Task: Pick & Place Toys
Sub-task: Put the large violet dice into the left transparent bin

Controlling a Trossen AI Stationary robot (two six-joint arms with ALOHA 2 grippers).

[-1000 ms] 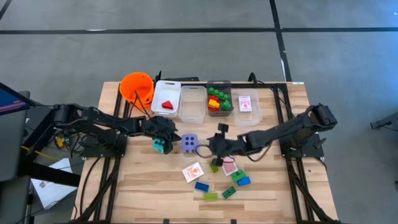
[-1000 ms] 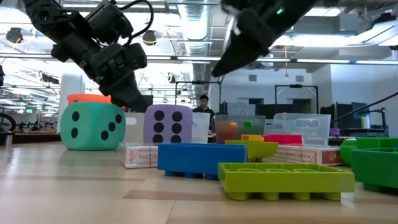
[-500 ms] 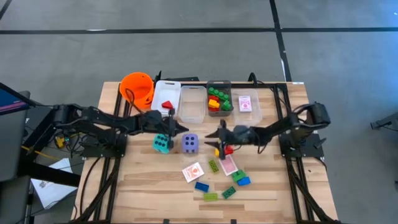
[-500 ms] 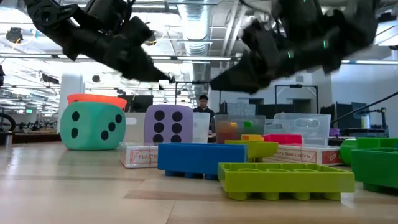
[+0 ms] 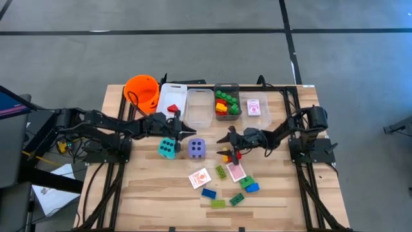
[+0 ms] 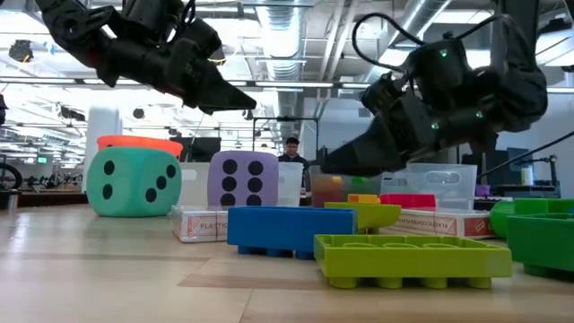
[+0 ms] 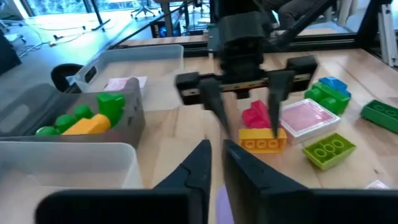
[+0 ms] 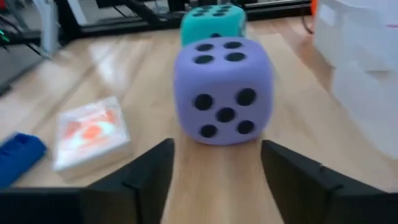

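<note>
My left gripper [image 5: 185,133] hovers shut and nearly level above the table, between the white bin and the teal die [image 5: 168,147]. The purple die [image 5: 197,148] sits on the table beside the teal one. My right gripper [image 5: 225,143] is open and points toward the table's left. In the right wrist view the purple die [image 8: 224,93] lies just ahead of it. Its fingers stand above a yellow brick [image 7: 261,140] and a red brick [image 7: 255,115], clear of the table. Card packs [image 5: 200,178] [image 5: 235,171] and several green and blue bricks [image 5: 208,193] lie nearer the front.
Along the far edge stand an orange bucket [image 5: 141,90], a white bin [image 5: 174,93] holding a red wedge, a clear bin [image 5: 199,113], a grey bin [image 5: 226,86] of bricks and a bin with a card pack [image 5: 256,107]. Bare wood lies at front left.
My left gripper has risen off the teal die toward the far side and tipped from pointing down to nearly level. My right gripper has sunk lower and tipped from steeply down to nearly level.
</note>
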